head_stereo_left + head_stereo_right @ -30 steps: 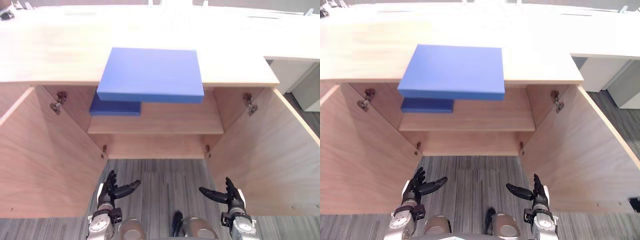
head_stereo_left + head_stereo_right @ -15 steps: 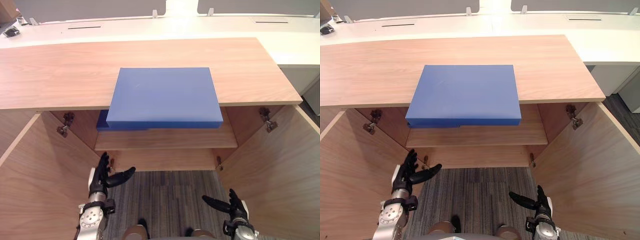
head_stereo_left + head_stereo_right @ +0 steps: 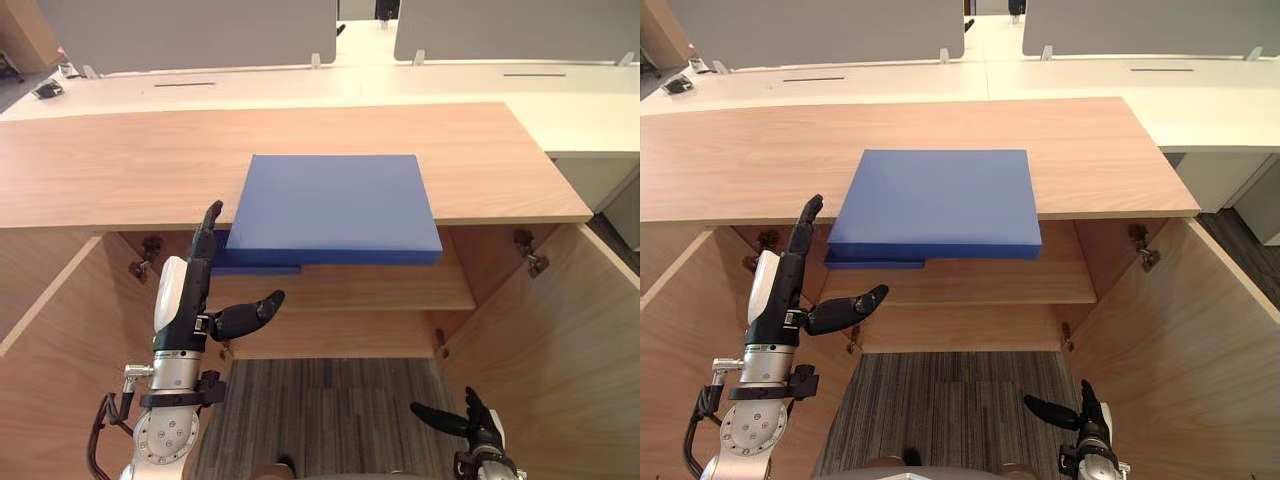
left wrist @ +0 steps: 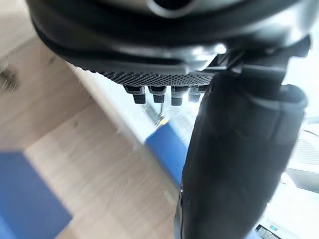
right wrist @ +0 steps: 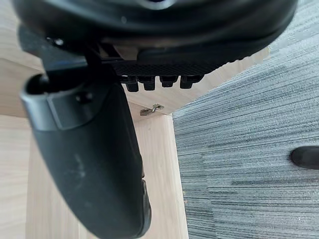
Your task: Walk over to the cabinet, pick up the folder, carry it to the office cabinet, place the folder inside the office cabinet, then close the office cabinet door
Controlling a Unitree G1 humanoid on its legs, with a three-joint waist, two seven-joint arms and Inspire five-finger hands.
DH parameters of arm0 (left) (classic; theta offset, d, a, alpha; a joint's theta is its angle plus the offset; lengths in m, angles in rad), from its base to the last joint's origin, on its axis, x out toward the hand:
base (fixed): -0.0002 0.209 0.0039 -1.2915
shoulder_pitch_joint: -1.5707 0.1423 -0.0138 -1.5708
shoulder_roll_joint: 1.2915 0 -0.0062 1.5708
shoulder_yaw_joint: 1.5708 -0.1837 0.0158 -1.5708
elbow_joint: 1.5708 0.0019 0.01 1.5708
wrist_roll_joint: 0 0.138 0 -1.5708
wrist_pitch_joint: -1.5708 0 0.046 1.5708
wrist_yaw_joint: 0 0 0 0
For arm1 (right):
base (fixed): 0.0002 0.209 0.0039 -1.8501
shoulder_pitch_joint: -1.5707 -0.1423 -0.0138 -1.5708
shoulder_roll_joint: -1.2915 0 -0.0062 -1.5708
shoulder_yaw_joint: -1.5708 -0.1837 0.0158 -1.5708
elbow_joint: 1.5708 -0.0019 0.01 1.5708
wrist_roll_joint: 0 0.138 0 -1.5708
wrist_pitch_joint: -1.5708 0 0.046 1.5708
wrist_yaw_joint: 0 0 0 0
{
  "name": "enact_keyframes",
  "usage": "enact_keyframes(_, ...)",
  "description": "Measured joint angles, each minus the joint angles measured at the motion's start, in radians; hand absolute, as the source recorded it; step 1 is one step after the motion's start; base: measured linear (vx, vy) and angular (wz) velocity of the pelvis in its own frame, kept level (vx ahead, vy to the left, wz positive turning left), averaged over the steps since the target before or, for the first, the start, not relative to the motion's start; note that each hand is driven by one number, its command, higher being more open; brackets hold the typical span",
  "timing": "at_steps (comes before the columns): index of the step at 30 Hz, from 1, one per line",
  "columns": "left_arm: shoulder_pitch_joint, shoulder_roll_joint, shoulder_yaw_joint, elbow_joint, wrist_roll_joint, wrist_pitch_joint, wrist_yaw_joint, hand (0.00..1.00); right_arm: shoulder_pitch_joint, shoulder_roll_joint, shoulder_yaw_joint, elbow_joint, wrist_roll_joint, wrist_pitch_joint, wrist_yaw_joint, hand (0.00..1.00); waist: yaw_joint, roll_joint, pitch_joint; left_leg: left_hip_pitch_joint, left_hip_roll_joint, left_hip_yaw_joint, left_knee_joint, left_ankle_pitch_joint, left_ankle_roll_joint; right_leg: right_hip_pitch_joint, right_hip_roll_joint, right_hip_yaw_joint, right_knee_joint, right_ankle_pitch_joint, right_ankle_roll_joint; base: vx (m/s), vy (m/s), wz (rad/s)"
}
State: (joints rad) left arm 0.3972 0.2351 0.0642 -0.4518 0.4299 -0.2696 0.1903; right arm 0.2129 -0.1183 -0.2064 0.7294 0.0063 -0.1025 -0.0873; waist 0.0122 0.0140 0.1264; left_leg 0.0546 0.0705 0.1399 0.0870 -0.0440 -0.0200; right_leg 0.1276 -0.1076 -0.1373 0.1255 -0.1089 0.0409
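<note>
Raised now, the left robot hand [image 3: 188,288] stands open-fingered just left of the folder [image 3: 335,200], lying crosswise over the tabletop [image 3: 120,170] edge; the right robot hand [image 3: 476,431] hangs open, well below.

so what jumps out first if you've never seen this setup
The big blue folder lies flat on the wooden cabinet top, jutting past its front edge, with a second blue folder on the shelf just below. The left robot hand stands upright with straight fingers close to the big folder's left front corner, while the right robot hand hangs low and open over the grey carpet.
</note>
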Motion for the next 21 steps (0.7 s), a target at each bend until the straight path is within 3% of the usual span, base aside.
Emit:
enact_keyframes(4,-0.001,0.016,0.0,-0.048,0.088,-0.001,0.039,1.0,0.0,0.004,0.027,0.0,0.0,-0.001,0.001,1.0,-0.003,0.002,-0.001,0.0,-0.02,-0.007,-0.043,0.021,0.002,-0.001,-0.015,0.024,-0.027,0.0,0.004,-0.15,0.021,0.06)
enact_keyframes(9,-0.018,0.071,-0.025,-0.056,0.189,0.002,0.075,1.0,0.006,0.001,0.087,0.01,0.0,-0.001,0.002,1.0,-0.009,0.002,-0.002,0.034,-0.023,-0.009,-0.119,0.074,-0.02,-0.006,-0.007,0.031,-0.041,-0.002,0.009,-0.08,-0.02,0.0)
enact_keyframes(12,-0.077,0.104,-0.087,-0.047,0.253,0.005,0.075,1.0,0.008,0.001,0.101,0.028,0.0,-0.001,0.005,1.0,-0.015,0.001,-0.01,0.035,-0.016,-0.005,-0.145,0.096,-0.022,-0.017,0.003,0.038,-0.049,0.011,0.027,0.0,-0.035,-0.05)
enact_keyframes(21,-0.269,0.137,-0.132,0.075,0.367,0.063,0.076,1.0,0.032,0.001,0.101,0.029,0.002,-0.001,0.021,1.0,-0.055,-0.001,-0.033,0.056,-0.009,0.039,-0.17,0.103,-0.011,-0.022,0.014,0.088,-0.061,0.022,0.026,0.05,-0.007,-0.17)
